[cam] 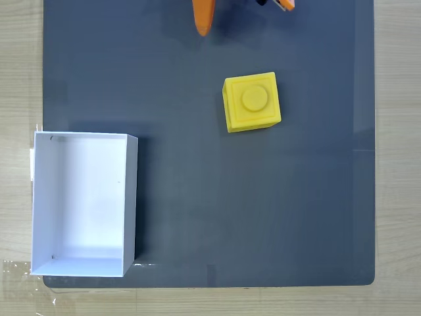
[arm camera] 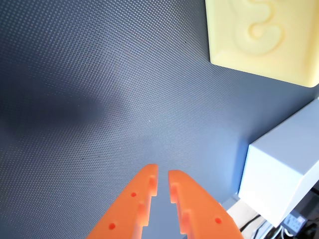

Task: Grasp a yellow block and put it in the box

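My gripper (arm camera: 163, 173) enters the wrist view from the bottom edge, two orange fingers (arm camera: 134, 199) with only a thin slit between their tips, so it is nearly closed and grasps nothing. Under it lies bare dark grey mat (arm camera: 99, 99) with a fine dotted texture.

The yellow block (cam: 252, 102) rests on the mat (cam: 263, 210) in the fixed view, right of centre and in the upper half, its round stud facing up. It sits slightly turned against the mat's edges. In the wrist view the yellow block (arm camera: 259, 37) shows at the top right corner, pale, with a curved figure embossed on the face I see (I cannot tell what the figure is). It is well apart from my fingertips.

The box (cam: 84, 203) stands at the lower left of the fixed view, open-topped, white and empty inside, its left wall reaching past the mat onto the light wooden bench (cam: 20, 79). The block and the box are well apart, with open mat between them. In the wrist view a white corner of the box (arm camera: 279, 174) appears at the right edge, below the block.

At the top edge of the fixed view an orange part of my arm (cam: 203, 16) pokes in above the block, not touching it.
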{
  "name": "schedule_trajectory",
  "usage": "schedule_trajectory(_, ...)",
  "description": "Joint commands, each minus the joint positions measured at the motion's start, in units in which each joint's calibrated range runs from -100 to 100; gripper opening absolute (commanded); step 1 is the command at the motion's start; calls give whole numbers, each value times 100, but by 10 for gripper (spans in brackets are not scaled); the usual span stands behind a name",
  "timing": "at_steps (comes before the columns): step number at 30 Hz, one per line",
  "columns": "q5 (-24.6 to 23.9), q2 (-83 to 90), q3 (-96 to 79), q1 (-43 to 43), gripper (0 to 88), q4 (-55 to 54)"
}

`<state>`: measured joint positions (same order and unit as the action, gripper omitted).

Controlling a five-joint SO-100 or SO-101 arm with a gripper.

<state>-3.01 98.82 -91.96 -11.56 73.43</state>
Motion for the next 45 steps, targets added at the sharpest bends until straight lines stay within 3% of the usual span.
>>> schedule_trajectory(1, -40, 16, 19, -90, 25, 57)
schedule_trajectory(32, -3, -153, 137, -6, 25, 4)
schedule_trajectory(41, -3, -2280, 1928, 306, 32, -1034)
schedule_trajectory(45, -45, -3636, 3239, 592, 32, -999)
